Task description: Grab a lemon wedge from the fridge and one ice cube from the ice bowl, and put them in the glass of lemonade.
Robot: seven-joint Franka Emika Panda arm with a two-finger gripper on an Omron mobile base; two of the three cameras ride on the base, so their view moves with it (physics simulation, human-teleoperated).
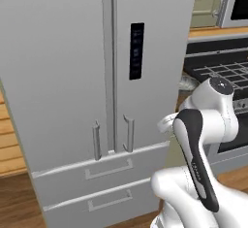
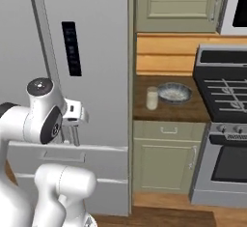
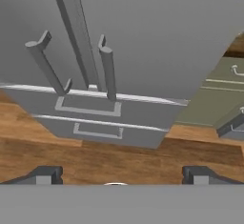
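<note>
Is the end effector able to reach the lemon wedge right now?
Probably not: both fridge doors are shut, so anything inside is closed off. The open end effector hangs short of the handles.

You face the fridge (image 1: pixel 72 76) with both doors shut, so its inside is closed off. The two bar handles (image 3: pixel 108 73) stand close either side of the door seam, with a narrow gap between them. The gripper (image 3: pixel 121 175), jaws spread wide, hangs clear of the doors with open air ahead of it. To the right, the counter (image 2: pixel 166 110) is hemmed by the fridge wall and the stove (image 2: pixel 224 81); there the glass of lemonade (image 2: pixel 152 98) stands just beside the ice bowl (image 2: pixel 174 92), open from above.
</note>
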